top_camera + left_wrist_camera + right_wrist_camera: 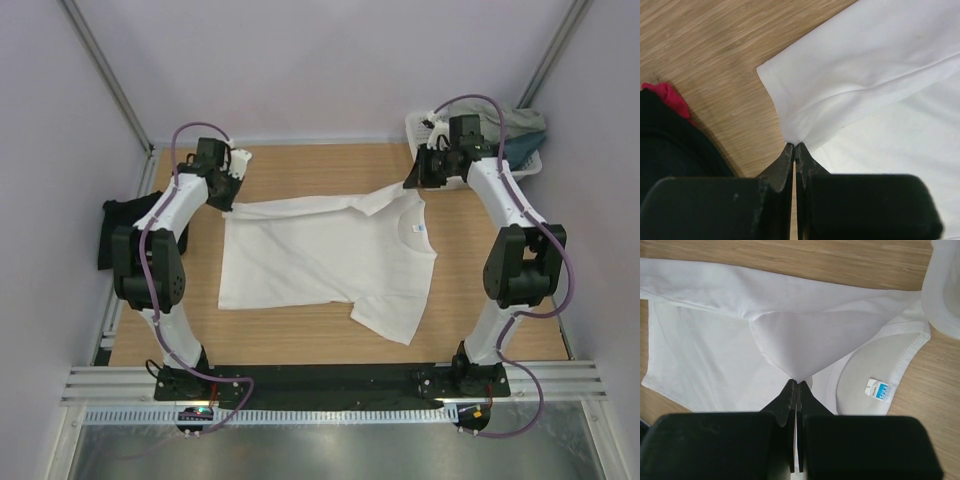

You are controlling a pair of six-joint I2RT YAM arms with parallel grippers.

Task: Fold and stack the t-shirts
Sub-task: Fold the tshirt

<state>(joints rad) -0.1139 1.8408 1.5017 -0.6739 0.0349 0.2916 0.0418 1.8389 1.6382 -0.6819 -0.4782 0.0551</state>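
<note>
White shirt [320, 262] lay on table [300, 165] — left pincer [795, 146] clamped its edge, right pincer [796, 382] clamped a lifted fold.

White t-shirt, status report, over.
Left gripper shut on hem corner. Right gripper shut on cloth near collar. White t-shirt spread on table. Black shirt at left, not blocking.

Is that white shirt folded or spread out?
Mostly spread: the white t-shirt lies flat, its far edge pinched by the left end effector and right end effector.
</note>
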